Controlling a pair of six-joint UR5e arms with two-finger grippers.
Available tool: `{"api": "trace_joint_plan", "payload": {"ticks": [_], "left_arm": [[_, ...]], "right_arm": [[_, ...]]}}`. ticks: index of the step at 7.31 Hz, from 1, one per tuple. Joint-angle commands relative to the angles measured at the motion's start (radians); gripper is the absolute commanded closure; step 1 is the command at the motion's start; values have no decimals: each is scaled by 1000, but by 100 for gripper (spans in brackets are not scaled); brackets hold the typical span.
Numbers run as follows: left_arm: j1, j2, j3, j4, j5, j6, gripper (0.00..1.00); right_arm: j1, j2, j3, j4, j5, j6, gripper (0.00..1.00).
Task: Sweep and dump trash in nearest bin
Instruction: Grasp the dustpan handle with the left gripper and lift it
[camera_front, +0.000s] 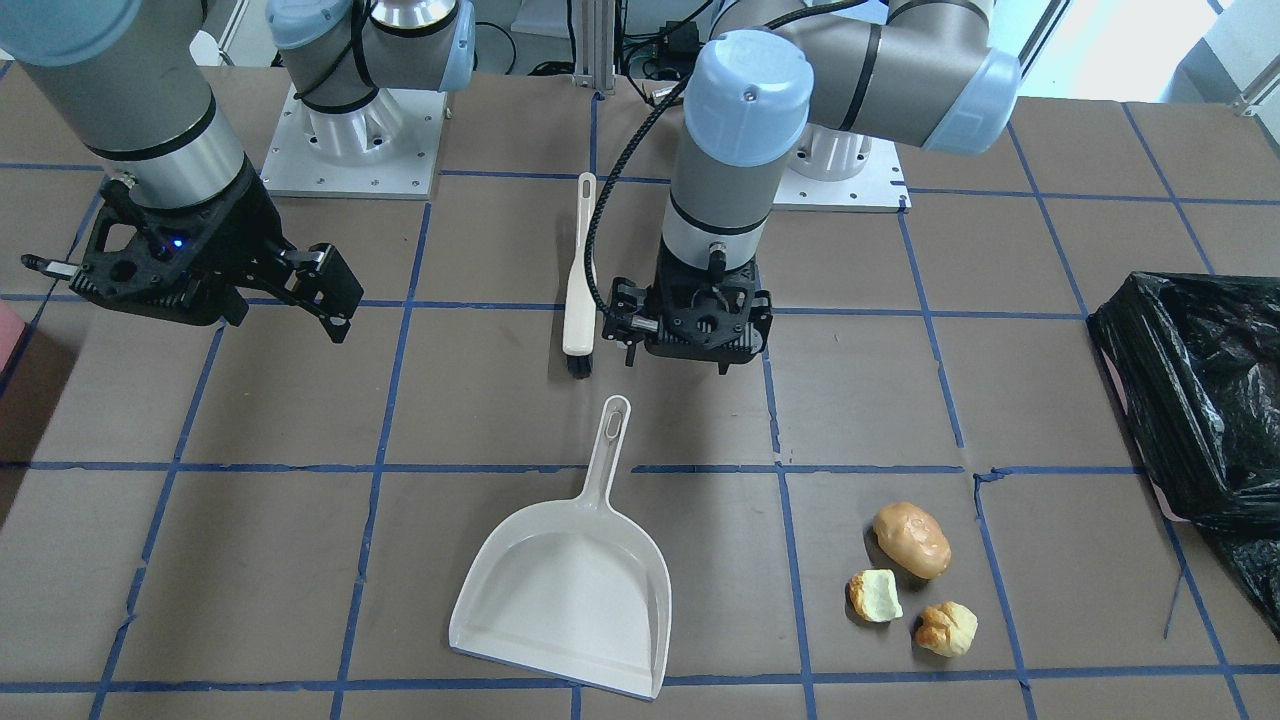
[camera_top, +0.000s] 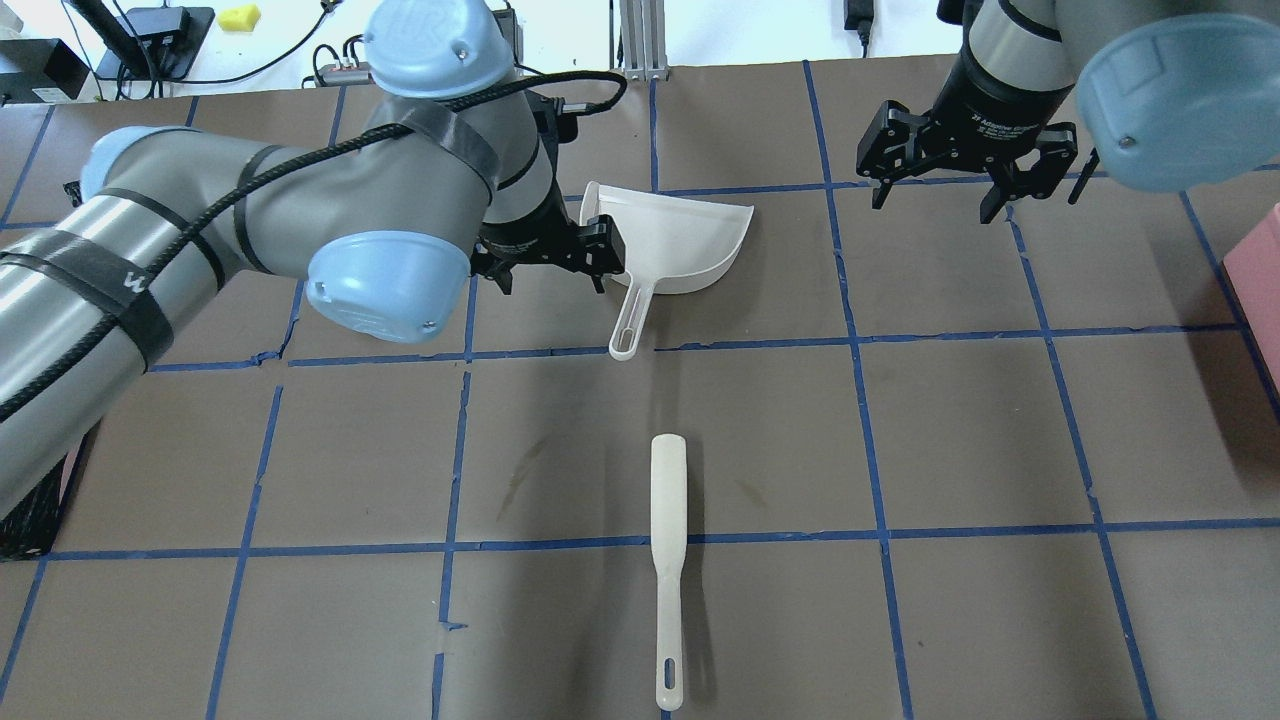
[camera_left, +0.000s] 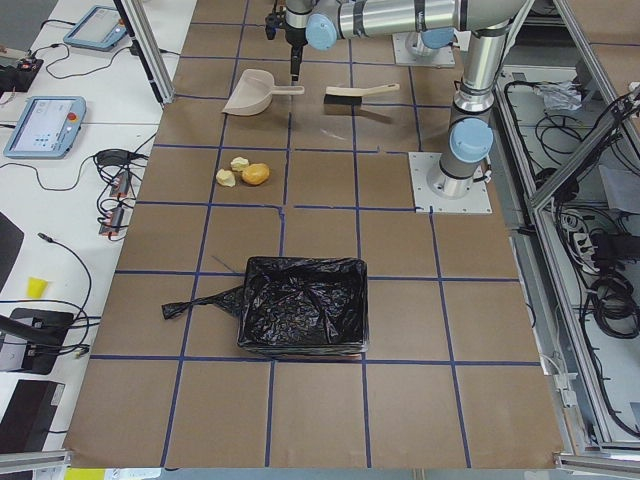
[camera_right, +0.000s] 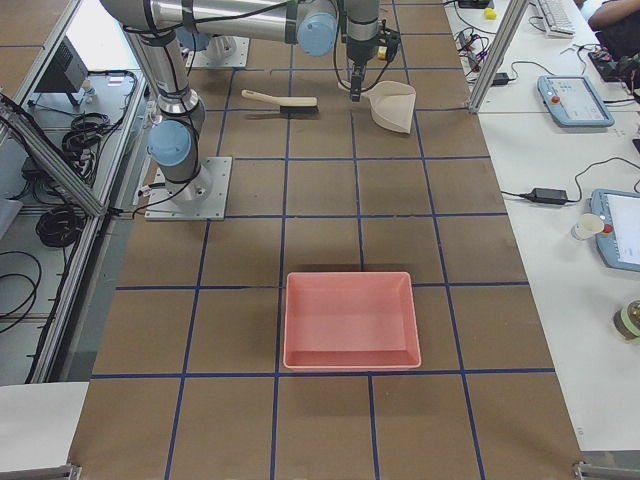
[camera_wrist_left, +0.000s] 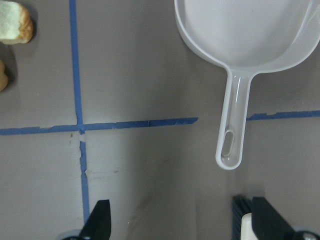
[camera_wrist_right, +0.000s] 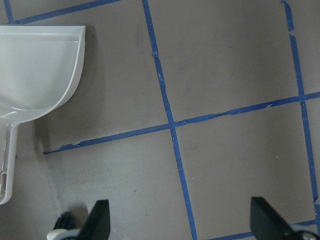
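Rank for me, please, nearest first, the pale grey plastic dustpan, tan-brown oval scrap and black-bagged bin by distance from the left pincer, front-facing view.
From the left pincer:
1. Pale grey plastic dustpan: handle just below it.
2. Tan-brown oval scrap: lower right.
3. Black-bagged bin: far right edge.

Brown-papered table (camera_left: 400, 330), gridded with blue tape (camera_top: 250, 549).
A white bench (camera_left: 70, 200) runs along the table's far side, carrying teach pendants (camera_left: 40, 125), loose cables (camera_left: 110, 190) and a paper cup (camera_right: 583, 228); aluminium frame posts (camera_right: 498, 45) stand at its edge, under bright, even light.
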Motion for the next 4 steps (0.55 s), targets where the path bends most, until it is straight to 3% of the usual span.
{"api": "trace_joint_plan", "payload": {"ticks": [1,3,4], "left_arm": [[-35,-71,-22,63,-2,5,0],[-61,-136,-58,248,-4,5,0],[-68,-153,-59,269,-4,3,0]], "right_arm": [[0,1,0,1,-1,0,0],[-2,1,0,1,-1,-2,0],[-3,1,1,1,-1,-2,0]]}}
